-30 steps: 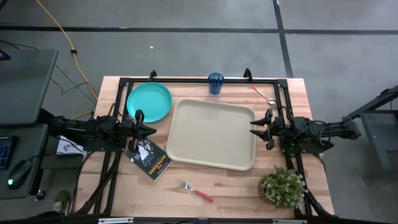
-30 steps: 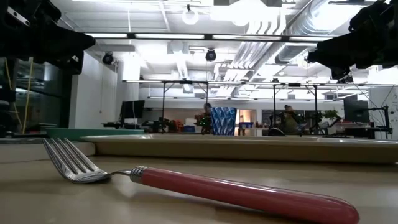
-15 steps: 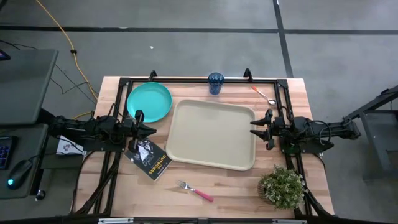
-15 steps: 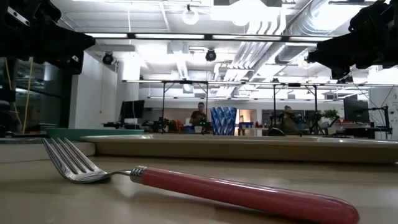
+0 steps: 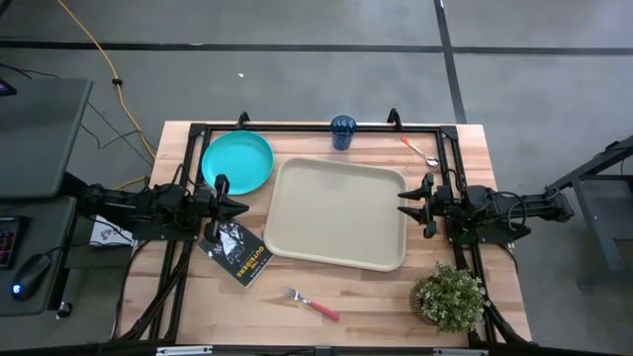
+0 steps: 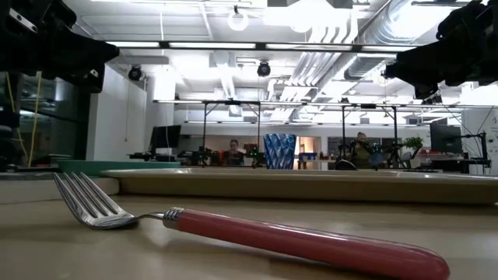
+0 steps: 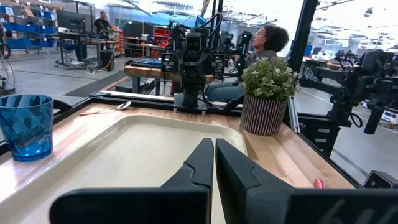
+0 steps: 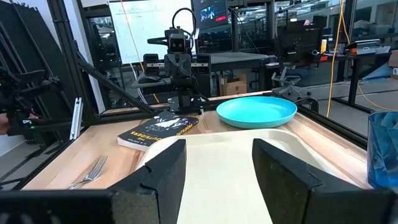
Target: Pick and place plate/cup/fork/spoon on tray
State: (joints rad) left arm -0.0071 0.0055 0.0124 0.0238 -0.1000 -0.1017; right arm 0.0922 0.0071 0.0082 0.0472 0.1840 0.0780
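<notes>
The tray (image 5: 336, 215) lies bare mid-bench between both arms. The left gripper (image 5: 240, 207) hovers at its left edge, jaws pressed together; the right gripper (image 5: 404, 203) at its right edge, jaws partly open. Plate (image 5: 237, 163), cup (image 5: 343, 132), spoon (image 5: 420, 151) and fork (image 5: 311, 304) lie on the bench around the tray

Wooden counter (image 5: 366, 297) carries tray (image 5: 336, 214), plate (image 5: 237, 163), cup (image 5: 343, 132), spoon (image 5: 420, 151), fork (image 5: 311, 304), booklet (image 5: 237, 252), plant (image 5: 450, 297).
</notes>
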